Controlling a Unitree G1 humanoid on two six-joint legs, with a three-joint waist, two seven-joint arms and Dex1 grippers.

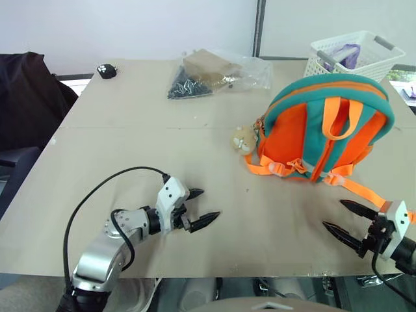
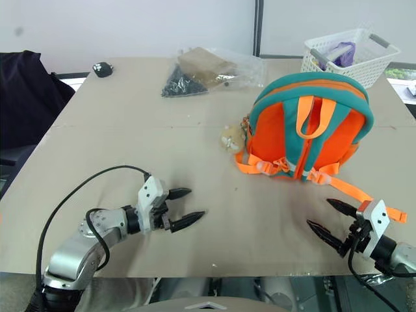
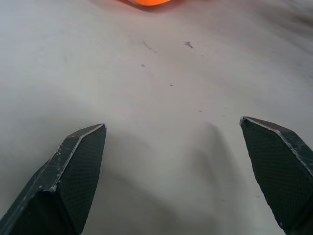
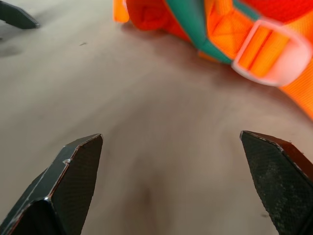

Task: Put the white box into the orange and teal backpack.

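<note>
Both claws, left [image 1: 199,207] and right [image 1: 344,218], hang spread and empty near the tabletop's [image 1: 130,143] front edge. The backpack [image 1: 328,127] stands toward the right edge; keep clear of its straps. No white box visible.

Two black fingertips [image 3: 73,171] of the left gripper [image 3: 171,129] are seen spread wide apart above a pale, lightly speckled table [image 3: 161,73]; an orange edge of the backpack [image 3: 146,2] is seen beyond.
</note>
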